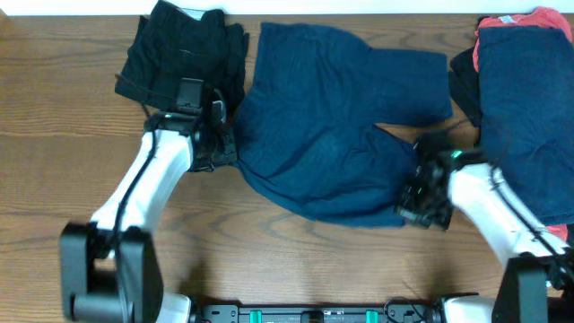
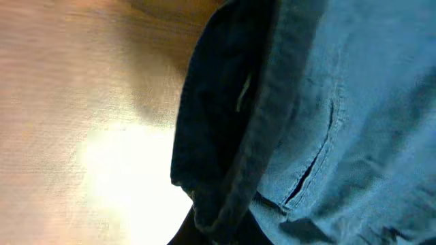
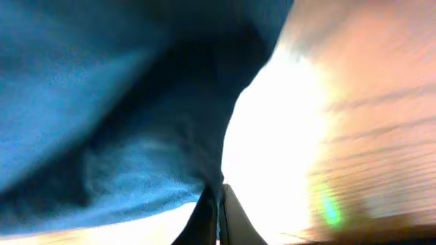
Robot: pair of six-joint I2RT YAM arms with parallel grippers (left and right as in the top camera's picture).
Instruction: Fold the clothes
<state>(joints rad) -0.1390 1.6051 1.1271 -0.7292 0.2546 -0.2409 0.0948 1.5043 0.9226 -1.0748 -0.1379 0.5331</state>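
Observation:
Navy blue shorts [image 1: 332, 126] lie spread across the middle of the wooden table. My left gripper [image 1: 224, 148] is shut on their left edge; the left wrist view shows the thick waistband [image 2: 231, 136] running down into the dark jaws [image 2: 218, 235]. At the shorts' lower right corner, my right gripper [image 1: 414, 202] is also shut. In the right wrist view its two fingers [image 3: 219, 214] press together on a thin fold of the navy cloth [image 3: 122, 136].
A pile of black clothes [image 1: 179, 54] lies at the back left, just beyond the left arm. At the right edge lies another heap, with a navy piece [image 1: 529, 108] over a coral-red item [image 1: 538, 20]. Bare wood [image 1: 296, 260] shows in front.

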